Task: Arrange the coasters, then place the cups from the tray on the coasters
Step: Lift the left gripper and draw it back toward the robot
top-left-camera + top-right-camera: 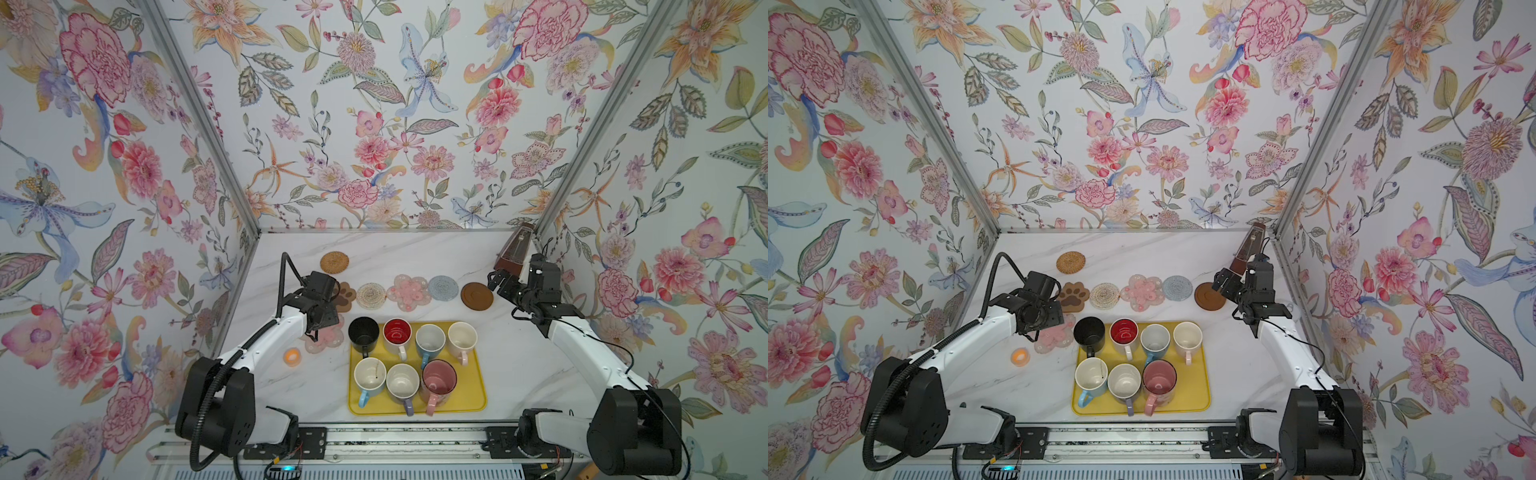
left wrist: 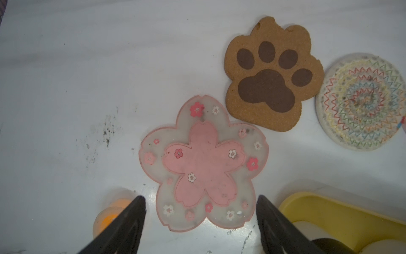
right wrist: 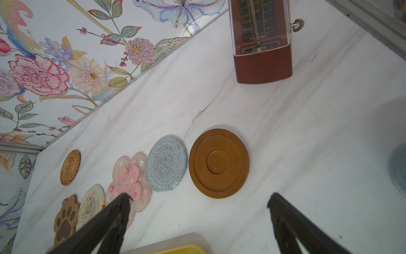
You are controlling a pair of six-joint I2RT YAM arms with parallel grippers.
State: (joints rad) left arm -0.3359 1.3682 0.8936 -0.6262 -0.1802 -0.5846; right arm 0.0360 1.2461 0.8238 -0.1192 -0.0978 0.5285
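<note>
Five coasters lie in a row behind the yellow tray (image 1: 478, 395): brown paw (image 1: 345, 294), cream woven round (image 1: 371, 296), pink flower (image 1: 409, 291), grey-blue round (image 1: 443, 287), dark brown disc (image 1: 476, 296). A tan woven round (image 1: 334, 262) lies farther back. Another pink flower coaster (image 2: 203, 162) lies flat left of the tray, and my left gripper (image 2: 200, 199) hovers open over its near edge, holding nothing. My right gripper (image 1: 498, 282) hangs open above the table beside the brown disc (image 3: 218, 162). Several cups stand in the tray, among them a black one (image 1: 363, 332) and a red-inside one (image 1: 397, 334).
A small orange ring (image 1: 291, 356) sits left of the flower coaster under my left arm. A brown metronome (image 1: 513, 249) stands in the back right corner behind my right gripper. Flowered walls close in the table on three sides.
</note>
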